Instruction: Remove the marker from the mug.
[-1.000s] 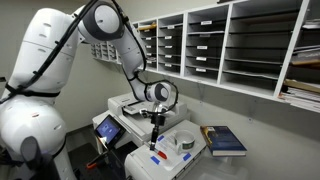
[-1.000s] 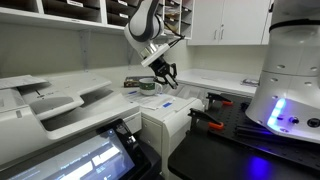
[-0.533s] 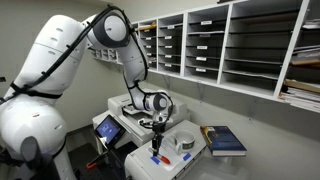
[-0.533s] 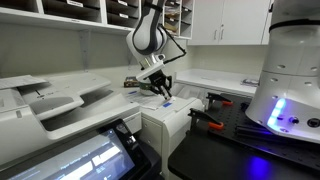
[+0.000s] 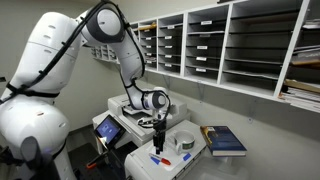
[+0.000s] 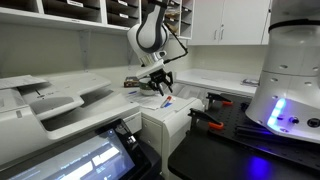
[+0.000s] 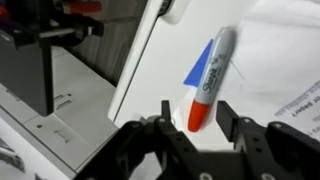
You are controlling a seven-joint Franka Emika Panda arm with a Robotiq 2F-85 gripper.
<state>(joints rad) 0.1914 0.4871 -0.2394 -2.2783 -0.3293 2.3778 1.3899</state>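
We are seeing the marker (image 7: 208, 84) red and grey | the mug (image 5: 186, 143) white | the book (image 5: 224, 140) dark blue | the gripper (image 7: 195, 120) black

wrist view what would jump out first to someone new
The marker, red-tipped and grey, lies on a white surface mid-frame, its tip seen between the fingers of the open gripper at the bottom edge. In an exterior view the big white arm fills the frame's left, reaching down beside the mug and a blue book.
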